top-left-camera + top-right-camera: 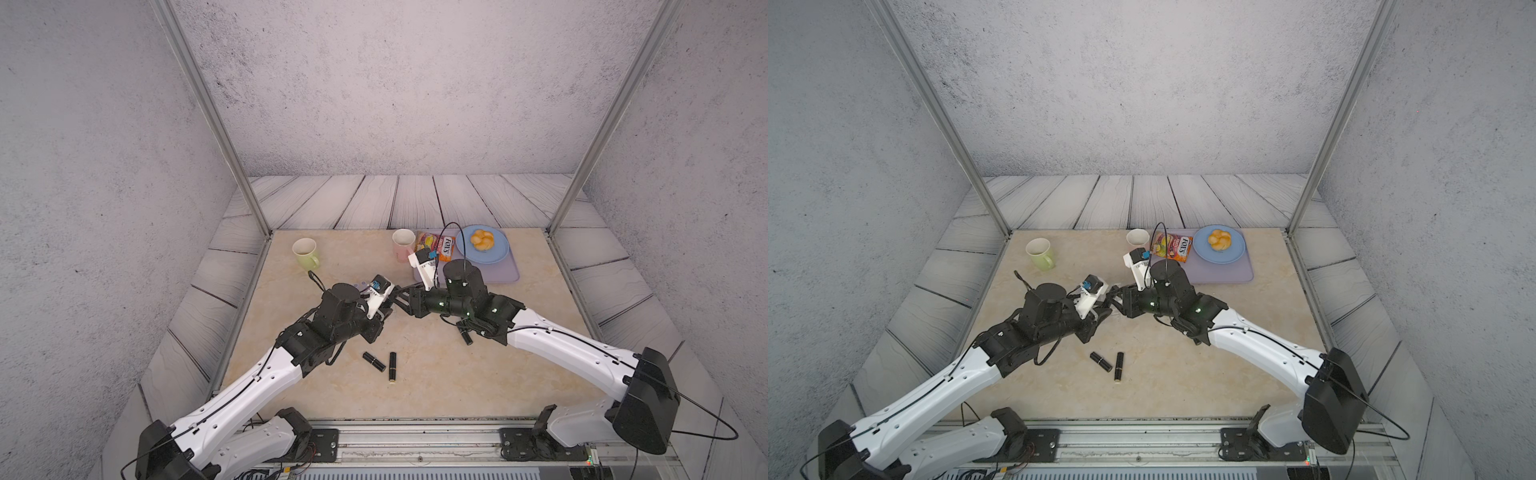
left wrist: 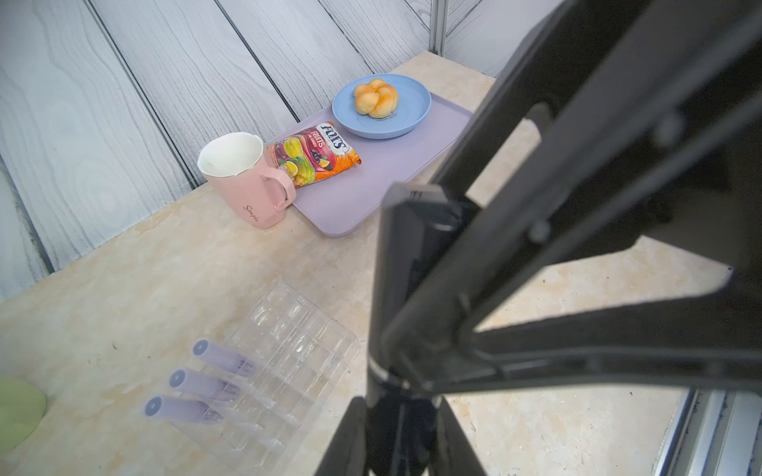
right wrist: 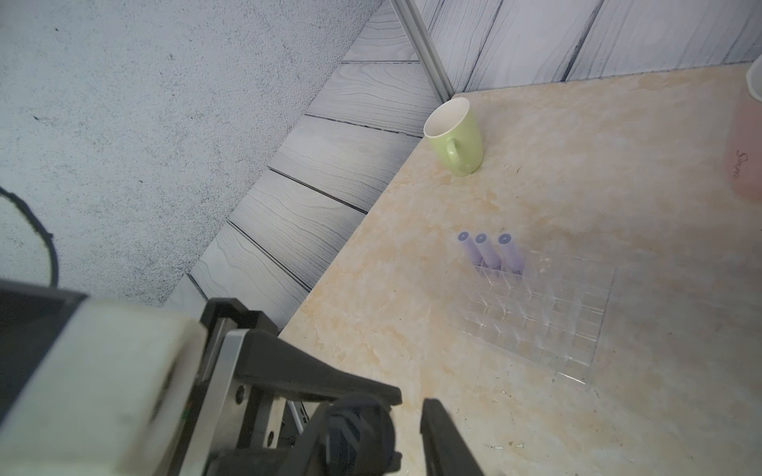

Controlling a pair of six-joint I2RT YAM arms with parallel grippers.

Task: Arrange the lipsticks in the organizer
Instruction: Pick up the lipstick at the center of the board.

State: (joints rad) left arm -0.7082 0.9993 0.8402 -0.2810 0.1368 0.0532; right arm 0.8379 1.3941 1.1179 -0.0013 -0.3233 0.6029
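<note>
Left gripper point(image 2: 396, 412), fingers narrow, clamps a black lipstick point(image 2: 412, 255). Right gripper point(image 3: 412, 402) fingers flank the same tube, but contact cannot be told. Organizer point(image 3: 577, 354) sits mid-frame in both top views, mostly hidden behind the grippers, with three lilac lipsticks point(image 3: 486, 251) standing along one edge. Two black lipsticks point(image 1: 374, 360) lie lower centre.

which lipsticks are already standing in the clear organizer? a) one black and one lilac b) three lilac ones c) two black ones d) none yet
b: three lilac lipsticks stand side by side in one edge row of the clear organizer, and its other compartments look empty.
</note>
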